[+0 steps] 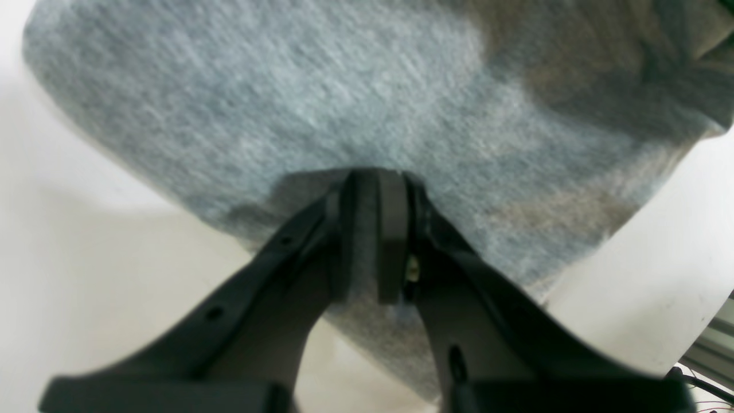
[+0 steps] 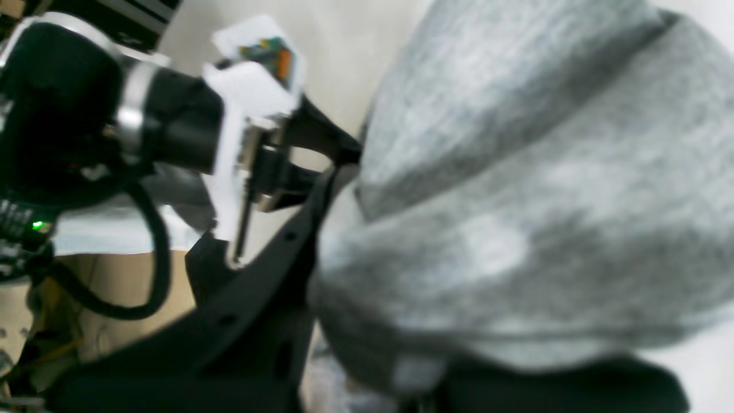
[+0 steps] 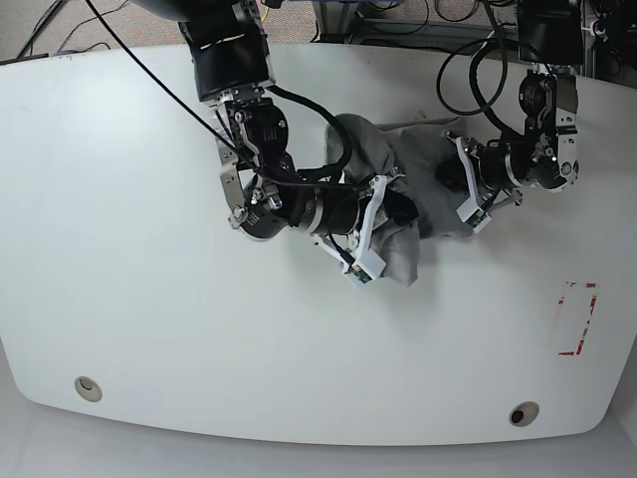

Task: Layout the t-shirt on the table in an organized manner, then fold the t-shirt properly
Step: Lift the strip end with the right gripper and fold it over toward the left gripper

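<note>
My right gripper (image 2: 344, 321): fingertips buried under blurred folds of the t-shirt (image 2: 516, 201), so their closure cannot be read. In the base view, bunched cloth hides both my grippers' tips. The shirt's lettering is not visible; the wrist views crop its outline.

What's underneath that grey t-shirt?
The white table shows around the bunched t-shirt; both grippers, left and right, clamp its fabric. Anything beneath stays hidden.
</note>
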You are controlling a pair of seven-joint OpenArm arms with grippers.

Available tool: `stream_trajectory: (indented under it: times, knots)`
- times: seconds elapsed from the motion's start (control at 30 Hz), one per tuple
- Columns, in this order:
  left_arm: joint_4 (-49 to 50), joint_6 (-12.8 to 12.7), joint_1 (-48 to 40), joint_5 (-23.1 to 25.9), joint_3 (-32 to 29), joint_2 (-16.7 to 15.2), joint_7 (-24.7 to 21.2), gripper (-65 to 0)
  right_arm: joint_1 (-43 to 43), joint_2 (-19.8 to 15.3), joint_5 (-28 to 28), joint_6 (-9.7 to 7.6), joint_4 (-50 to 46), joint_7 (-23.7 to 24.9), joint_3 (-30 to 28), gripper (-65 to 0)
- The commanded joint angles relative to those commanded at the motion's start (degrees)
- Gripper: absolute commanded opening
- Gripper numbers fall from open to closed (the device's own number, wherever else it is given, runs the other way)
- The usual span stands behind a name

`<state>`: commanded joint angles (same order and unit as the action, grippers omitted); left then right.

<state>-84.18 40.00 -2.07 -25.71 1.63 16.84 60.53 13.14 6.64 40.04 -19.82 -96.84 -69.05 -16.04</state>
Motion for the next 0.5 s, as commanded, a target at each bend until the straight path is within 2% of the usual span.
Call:
stream_trajectory:
  times: [0.1,0.2,0.3,0.5]
  knots:
    - [0.0,0.0,0.0,0.0,0.1,0.0,0.0,-58.3,0.4,0.5,0.1,0.09,-0.1,0.0,-0.4,-31.4]
    - [0.0,0.0,0.0,-0.1,0.1,-0.1,0.0,-58.3,0.5,0.8,0.4,0.88,-0.1,0.0,-0.5,-16.5]
    - [0.0,0.0,0.0,-0.1,0.1,-0.1,0.0,-58.3,1.0,1.2,0.4,1.14,-0.1,0.0,-2.6,-12.4]
    - [-0.4,0.0,0.0,-0.1,0.3,-0.1,0.0,-58.5,2.6,1.6,0.4,1.14,-0.3,0.0,-5.6,-12.5]
